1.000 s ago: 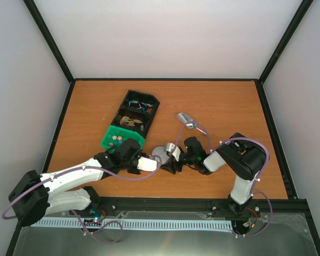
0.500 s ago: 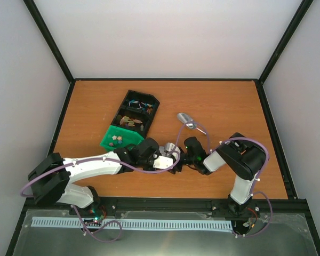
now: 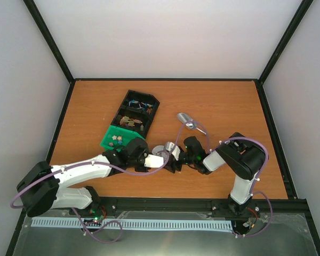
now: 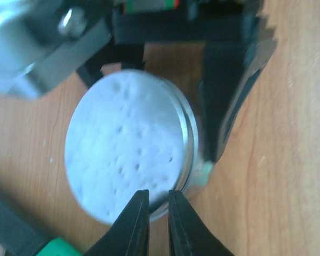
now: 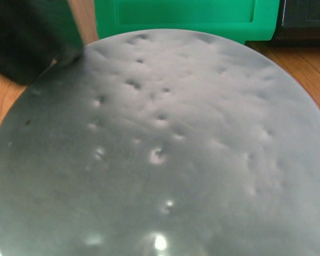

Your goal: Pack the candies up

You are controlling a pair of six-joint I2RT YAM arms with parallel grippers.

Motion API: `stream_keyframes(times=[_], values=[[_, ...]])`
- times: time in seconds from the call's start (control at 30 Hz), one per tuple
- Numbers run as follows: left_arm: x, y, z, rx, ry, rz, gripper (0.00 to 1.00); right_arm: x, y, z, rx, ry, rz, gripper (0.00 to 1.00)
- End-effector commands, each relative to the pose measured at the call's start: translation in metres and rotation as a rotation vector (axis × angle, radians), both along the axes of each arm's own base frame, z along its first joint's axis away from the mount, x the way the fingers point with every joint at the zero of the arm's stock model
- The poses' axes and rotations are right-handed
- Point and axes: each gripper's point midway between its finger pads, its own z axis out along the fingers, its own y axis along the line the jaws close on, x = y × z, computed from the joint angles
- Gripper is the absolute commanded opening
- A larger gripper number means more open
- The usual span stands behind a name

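Note:
A round silver tin (image 3: 166, 149) with a dimpled lid (image 4: 125, 149) sits low over the table's middle. My right gripper (image 3: 169, 156) is shut on it, one black finger (image 4: 229, 96) at each side. The lid (image 5: 160, 154) fills the right wrist view and hides those fingers there. My left gripper (image 4: 158, 198) is shut to a thin gap, tips at the lid's near rim, nothing clamped between them. It (image 3: 160, 158) reaches in from the left. The candies (image 3: 117, 140), tiny coloured pieces, lie in a green tray (image 3: 108, 143).
A black tray (image 3: 156, 102) with brown bits and coloured wires stands behind the green tray (image 5: 176, 18). A small shiny metal piece (image 3: 185, 120) lies beyond the right gripper. Purple cables loop over both arms. Black frame rails edge the table.
My left gripper pushed right, over the tin, then drew back a little to the left, and its jaws narrowed. The right arm and the tin stayed put.

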Motion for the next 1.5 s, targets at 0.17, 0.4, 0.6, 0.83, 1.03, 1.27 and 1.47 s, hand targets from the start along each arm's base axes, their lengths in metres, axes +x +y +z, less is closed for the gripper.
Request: stream_keyframes(times=[0.17,0.4,0.6,0.83,1.03,1.27,1.47], values=[[0.015,0.061,-0.022,0.149,-0.011,0.072,0.13,-0.02,-0.006,-0.02,-0.048,0.086,0.036,0.25],[-0.033,0.016,0.037,-0.041,-0.004,-0.08,0.27,-0.019,-0.006,-0.022,-0.053,0.091,0.031,0.26],[-0.018,-0.022,0.033,-0.047,0.063,-0.014,0.29,-0.018,-0.005,-0.022,-0.055,0.091,0.027,0.26],[0.001,-0.049,0.021,-0.028,0.036,-0.011,0.29,-0.018,-0.006,-0.022,-0.055,0.09,0.028,0.26],[0.008,-0.044,0.005,0.023,0.005,-0.001,0.25,-0.019,-0.006,-0.021,-0.053,0.09,0.031,0.26],[0.016,0.002,-0.012,0.097,-0.024,0.022,0.19,-0.021,-0.006,-0.021,-0.051,0.093,0.037,0.26],[0.029,0.036,-0.025,0.147,-0.03,0.053,0.17,-0.021,-0.006,-0.021,-0.049,0.093,0.038,0.26]])
